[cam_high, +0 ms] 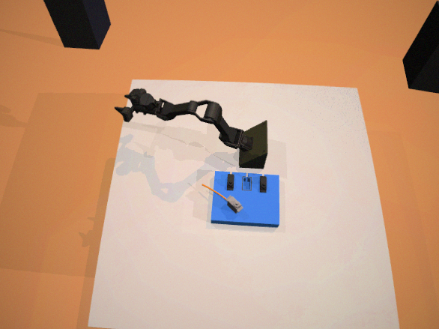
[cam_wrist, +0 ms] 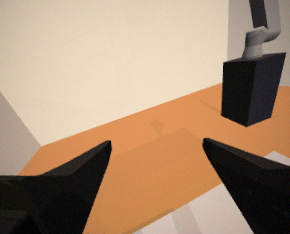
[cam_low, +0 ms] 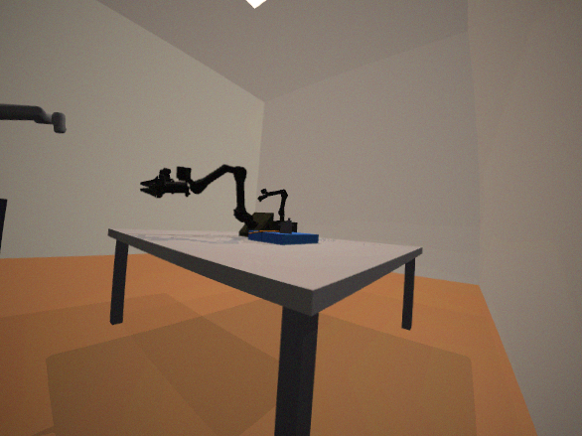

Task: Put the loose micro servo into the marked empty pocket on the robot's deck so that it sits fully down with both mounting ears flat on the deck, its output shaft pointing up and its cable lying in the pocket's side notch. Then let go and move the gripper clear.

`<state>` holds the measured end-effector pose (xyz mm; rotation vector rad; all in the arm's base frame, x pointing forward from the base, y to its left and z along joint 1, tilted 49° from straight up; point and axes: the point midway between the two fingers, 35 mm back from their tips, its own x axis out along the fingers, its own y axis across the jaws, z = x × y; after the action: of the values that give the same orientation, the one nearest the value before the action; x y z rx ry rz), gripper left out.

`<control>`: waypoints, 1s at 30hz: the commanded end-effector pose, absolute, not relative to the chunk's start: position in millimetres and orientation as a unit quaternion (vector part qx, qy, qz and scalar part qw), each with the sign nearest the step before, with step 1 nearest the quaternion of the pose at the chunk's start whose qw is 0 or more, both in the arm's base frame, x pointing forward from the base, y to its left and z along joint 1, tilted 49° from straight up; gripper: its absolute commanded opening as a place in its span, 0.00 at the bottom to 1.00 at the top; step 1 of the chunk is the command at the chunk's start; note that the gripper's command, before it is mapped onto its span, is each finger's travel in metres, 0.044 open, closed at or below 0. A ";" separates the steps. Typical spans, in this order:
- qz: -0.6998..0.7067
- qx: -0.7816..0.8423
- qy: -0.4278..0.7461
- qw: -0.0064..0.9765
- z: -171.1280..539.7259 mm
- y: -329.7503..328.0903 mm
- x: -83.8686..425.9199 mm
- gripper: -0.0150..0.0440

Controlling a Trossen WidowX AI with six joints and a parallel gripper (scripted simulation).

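A grey loose micro servo (cam_high: 234, 204) (cam_low: 286, 226) stands on the blue deck (cam_high: 262, 213) (cam_low: 298, 238), in front of the pocket row. Its orange cable (cam_high: 214, 190) runs back and left past the deck's left edge. The marked empty pocket (cam_high: 246, 183) lies near the deck's back edge, between two seated black servos (cam_high: 230, 182) (cam_high: 263, 184). My gripper (cam_high: 120, 102) (cam_low: 141, 187) (cam_wrist: 157, 143) is open and empty. It hangs high above the table's far left edge, well away from the servo. The wrist view shows neither servo nor deck.
The arm's dark base block (cam_high: 256, 145) stands just behind the deck. The table (cam_high: 318, 246) (cam_low: 209, 252) carries both. Dark pedestals (cam_high: 75, 14) (cam_high: 425, 59) stand on the floor beyond it; one pedestal (cam_wrist: 250, 90) shows in the wrist view. A smaller black arm (cam_low: 283, 203) shows behind the deck in the exterior view.
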<state>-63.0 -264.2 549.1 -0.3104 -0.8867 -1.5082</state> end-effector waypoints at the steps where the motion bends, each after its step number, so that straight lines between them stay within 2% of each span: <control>1: -0.635 -0.069 -0.398 0.659 538.6 -285.0 -42.3 1.00; 20: -0.523 0.167 -0.379 0.745 489.7 -339.2 77.3 1.00; 30: -0.477 0.273 -0.349 0.759 459.8 -343.5 136.1 1.00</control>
<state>109.9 -343.3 471.9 0.4966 -0.7887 -1.0863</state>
